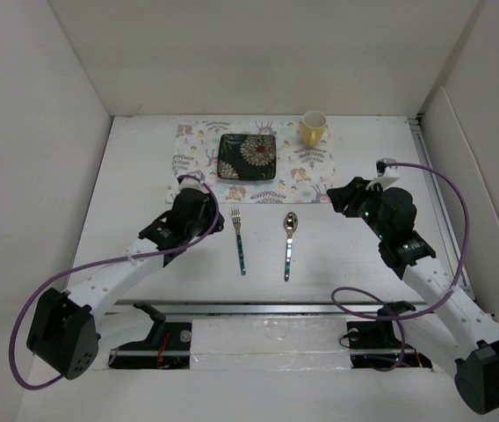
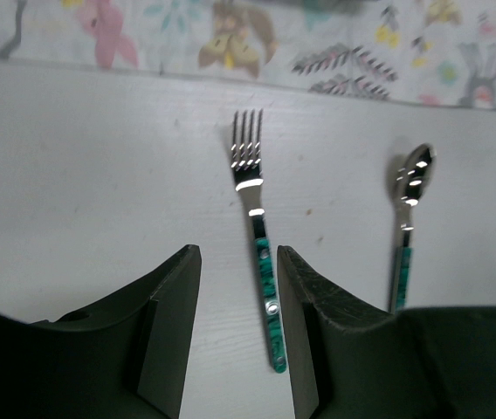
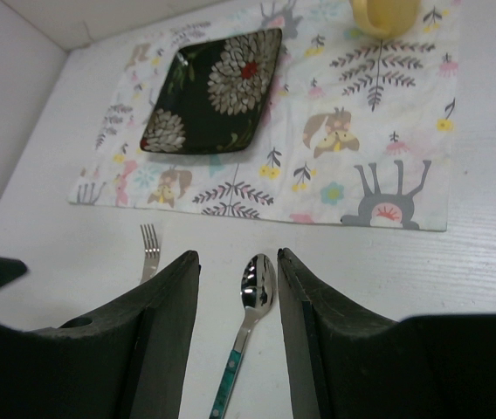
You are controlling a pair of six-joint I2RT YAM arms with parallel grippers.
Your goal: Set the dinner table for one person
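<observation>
One fork (image 1: 240, 239) and one spoon (image 1: 289, 244) side by side on dinner table (image 1: 144, 176), left hand (image 2: 239, 255) apart, right hand (image 3: 237, 257) apart

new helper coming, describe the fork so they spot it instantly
On the white dinner table, look just on the near side of the patterned placemat. Of two green-handled utensils lying there, the fork is the left one, four-tined, not round-bowled like the spoon.

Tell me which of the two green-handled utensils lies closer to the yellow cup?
The spoon, with the rounded bowl; it lies right of the pronged fork, on the cup side.
</observation>
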